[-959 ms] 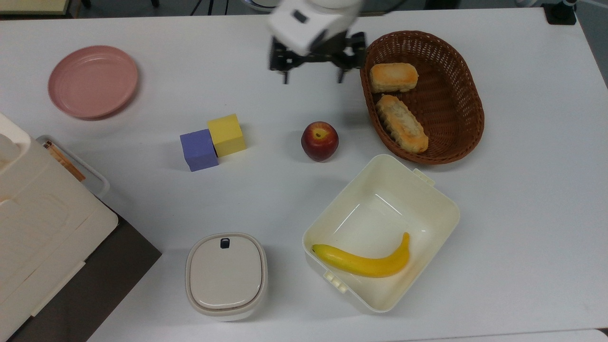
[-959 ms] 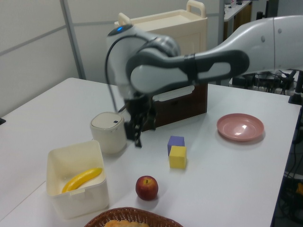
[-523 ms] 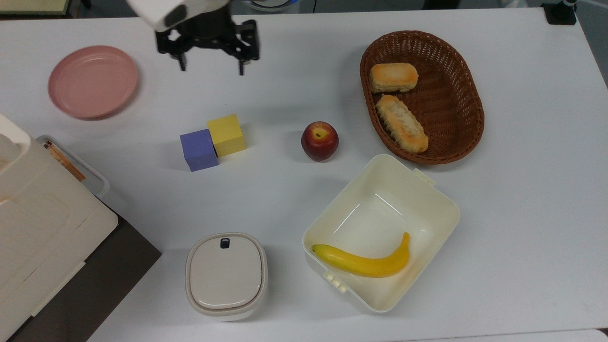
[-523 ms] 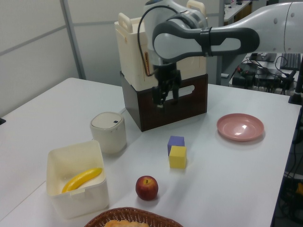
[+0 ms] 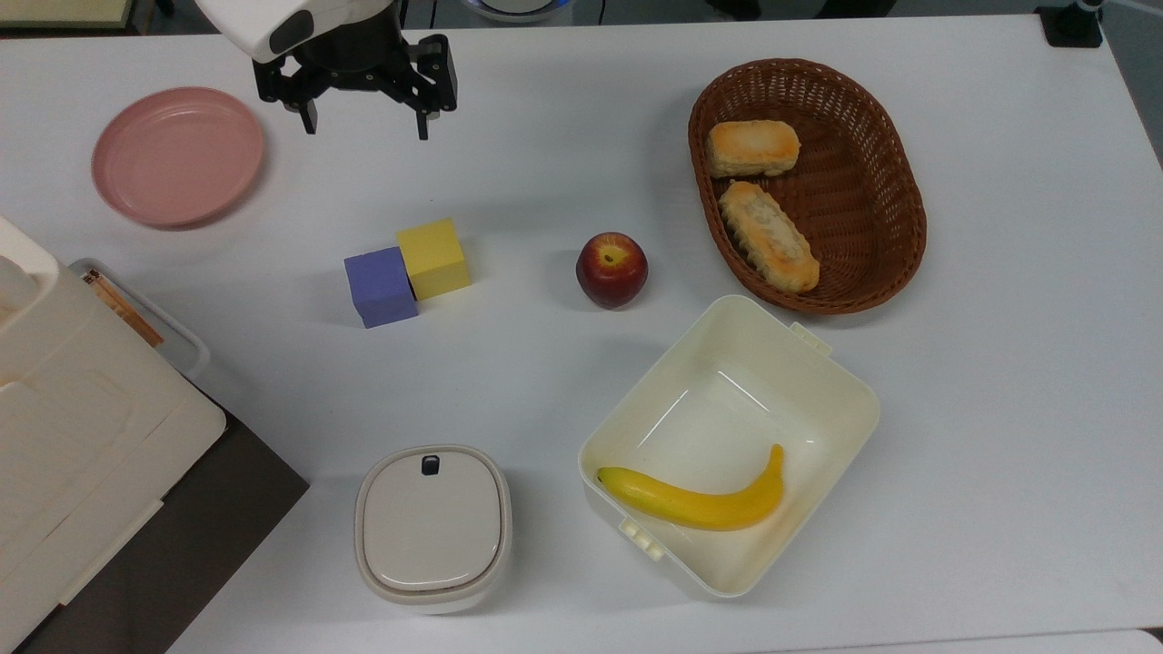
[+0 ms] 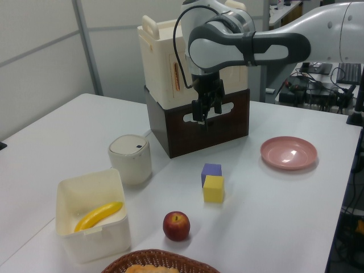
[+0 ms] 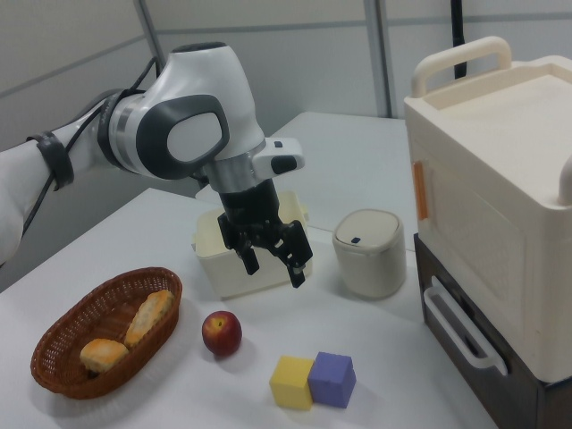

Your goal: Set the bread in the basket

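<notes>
The gripper [image 5: 363, 123] hangs above the table [image 5: 563, 109] with its two fingers spread wide and nothing between them; in the top view it sits near the upper left, just right of the pink plate [image 5: 177, 154]. Compared with half a second ago it has drifted a little further toward the top view's left, and a full second ago it was hovering right beside the basket [image 5: 872, 263], so it is now well apart from it. Nothing else on the table has shifted.

The bread [image 5: 753, 148] lies inside the basket, in the end nearest the top view's upper edge, just beside one longer, narrower bread [image 5: 769, 236] that also rests in the bowl. That makes two breads in one basket.

Outward from there: one red apple [image 5: 611, 269] stands between the basket and two cubes, one yellow [image 5: 433, 258] and one purple [image 5: 380, 286], which touch each other. One cream square box [image 5: 818, 363] holds a single banana [image 5: 695, 500]. One lidded round container [image 5: 432, 530] stands near the box, and one pink plate sits near the gripper. A cream-and-brown cabinet [image 6: 196, 91] stands at the table's edge.
</notes>
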Controlling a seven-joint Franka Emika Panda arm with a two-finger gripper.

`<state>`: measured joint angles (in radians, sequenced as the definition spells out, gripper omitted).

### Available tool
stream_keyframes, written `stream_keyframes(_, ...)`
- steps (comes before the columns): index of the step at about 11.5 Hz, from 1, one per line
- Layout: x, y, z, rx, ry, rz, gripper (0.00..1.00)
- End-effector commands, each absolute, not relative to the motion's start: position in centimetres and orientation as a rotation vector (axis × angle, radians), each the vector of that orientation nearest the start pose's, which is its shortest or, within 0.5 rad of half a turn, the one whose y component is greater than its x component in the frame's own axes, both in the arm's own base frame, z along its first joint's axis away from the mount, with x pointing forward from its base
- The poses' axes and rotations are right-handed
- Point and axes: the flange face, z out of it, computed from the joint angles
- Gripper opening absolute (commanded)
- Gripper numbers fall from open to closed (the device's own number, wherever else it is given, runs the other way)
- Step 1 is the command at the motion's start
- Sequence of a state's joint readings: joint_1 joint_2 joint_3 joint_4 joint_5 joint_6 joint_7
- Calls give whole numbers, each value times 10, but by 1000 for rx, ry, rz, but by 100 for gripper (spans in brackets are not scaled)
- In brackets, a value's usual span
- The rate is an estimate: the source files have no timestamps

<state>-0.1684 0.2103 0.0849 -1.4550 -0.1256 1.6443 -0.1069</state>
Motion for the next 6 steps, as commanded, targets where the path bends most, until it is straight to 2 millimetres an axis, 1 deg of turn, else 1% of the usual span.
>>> stream_keyframes(1, 609, -72, 575, -3244, -86, 22, 100)
stream_keyframes(6, 611, -69, 571, -3242, -82, 23, 100)
